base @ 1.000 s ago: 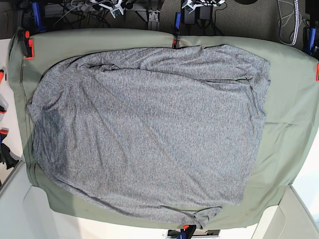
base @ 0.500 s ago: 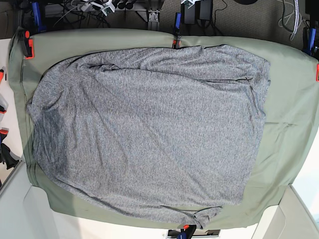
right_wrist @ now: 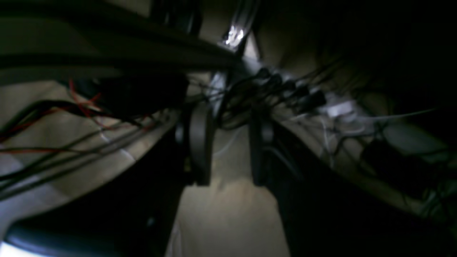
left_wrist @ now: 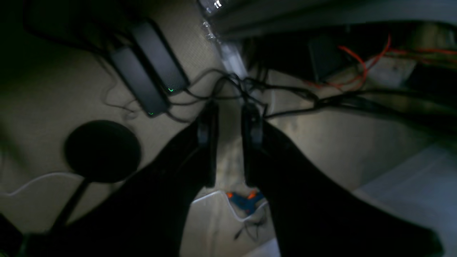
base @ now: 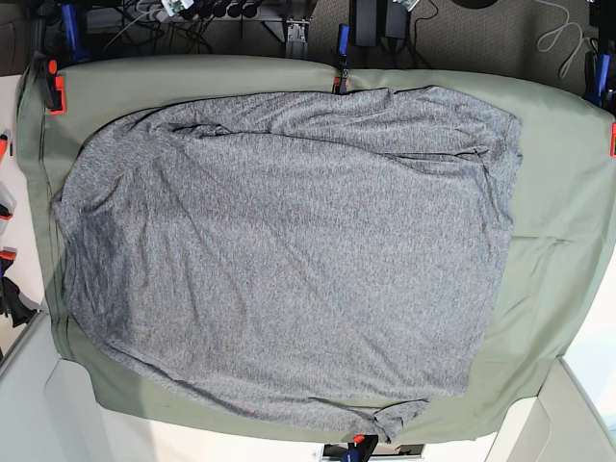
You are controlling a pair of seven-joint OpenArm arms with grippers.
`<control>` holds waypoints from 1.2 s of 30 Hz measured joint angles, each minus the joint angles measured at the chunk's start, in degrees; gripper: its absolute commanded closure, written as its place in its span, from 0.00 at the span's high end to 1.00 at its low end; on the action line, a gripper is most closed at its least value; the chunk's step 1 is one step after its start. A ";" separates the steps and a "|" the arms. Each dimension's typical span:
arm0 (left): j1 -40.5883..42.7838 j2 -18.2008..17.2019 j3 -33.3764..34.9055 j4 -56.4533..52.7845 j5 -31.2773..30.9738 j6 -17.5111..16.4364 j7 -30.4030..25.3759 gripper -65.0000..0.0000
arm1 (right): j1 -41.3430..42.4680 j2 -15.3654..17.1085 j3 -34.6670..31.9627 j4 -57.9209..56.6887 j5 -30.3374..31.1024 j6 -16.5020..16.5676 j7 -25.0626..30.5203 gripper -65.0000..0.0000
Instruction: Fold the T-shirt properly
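While the shirt (base: 289, 250) lies spread and unmoved on the green-covered desk (base: 563, 221), only the gear past the far edge has shifted. Left hand (left_wrist: 230, 117) and right hand (right_wrist: 228, 135) hang slightly parted, empty, off the desk; folding hasn't started.

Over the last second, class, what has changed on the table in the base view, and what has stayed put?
Nothing on the table changed. The T-shirt lies spread flat on the green cloth exactly as before, untouched, creases unchanged. Only some gear beyond the far edge shifted slightly.
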 measured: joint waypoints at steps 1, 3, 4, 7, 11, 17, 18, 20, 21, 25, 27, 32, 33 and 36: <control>1.38 -0.57 -0.57 2.60 0.00 0.13 0.09 0.23 | -1.92 0.74 0.00 3.39 0.57 -0.11 -0.20 0.27; 3.82 -1.55 -1.51 7.67 -0.17 0.15 -0.04 0.23 | -6.21 1.75 0.37 10.16 2.16 -0.11 -0.46 0.27; 4.92 -1.90 -2.01 10.14 -0.07 0.15 -0.02 0.23 | -8.33 1.88 1.18 13.79 2.60 -0.07 -0.66 0.27; 8.59 -2.58 -3.39 17.18 -0.31 -0.04 -0.20 0.23 | -14.14 1.84 4.61 24.65 5.68 0.28 -0.61 0.27; 13.86 -2.95 -6.58 25.38 0.11 -0.33 0.48 0.23 | -19.34 1.88 10.16 37.11 10.78 0.09 -0.68 0.27; 18.45 -2.89 -13.35 37.22 -6.34 -0.39 2.71 0.51 | -18.67 1.88 17.75 46.95 20.39 0.33 -6.97 0.31; 18.95 -2.89 -14.58 39.19 -8.02 -0.26 5.20 0.53 | -17.86 1.86 18.93 47.65 22.75 0.35 -8.76 0.36; 19.23 -2.89 -16.83 43.19 -11.98 -0.37 11.13 0.53 | -15.61 1.88 20.85 48.46 26.10 -0.17 -12.68 0.48; 19.21 -3.04 -17.86 45.13 -13.77 -0.37 13.20 0.53 | -14.45 1.88 21.57 48.50 27.34 -1.38 -14.51 0.53; 19.06 -4.96 -22.60 51.76 -19.74 -0.39 16.15 0.53 | -10.86 1.88 22.47 48.48 28.04 -5.88 -16.72 0.57; 19.08 -6.36 -25.16 53.24 -22.43 -1.01 16.37 0.53 | -9.38 1.25 22.45 48.48 28.09 -7.93 -17.14 0.57; 18.18 -9.16 -29.44 53.90 -27.74 -1.07 16.39 0.55 | -5.16 -1.77 22.45 47.15 26.73 -11.69 -19.30 0.57; 17.70 -9.35 -29.66 53.90 -27.76 -1.01 16.35 0.58 | -4.26 -2.08 22.45 46.77 26.16 -12.22 -19.37 0.57; 16.11 -9.88 -29.68 53.64 -28.61 -1.27 16.37 0.64 | -2.40 -2.84 22.45 44.59 25.83 -13.05 -19.30 0.57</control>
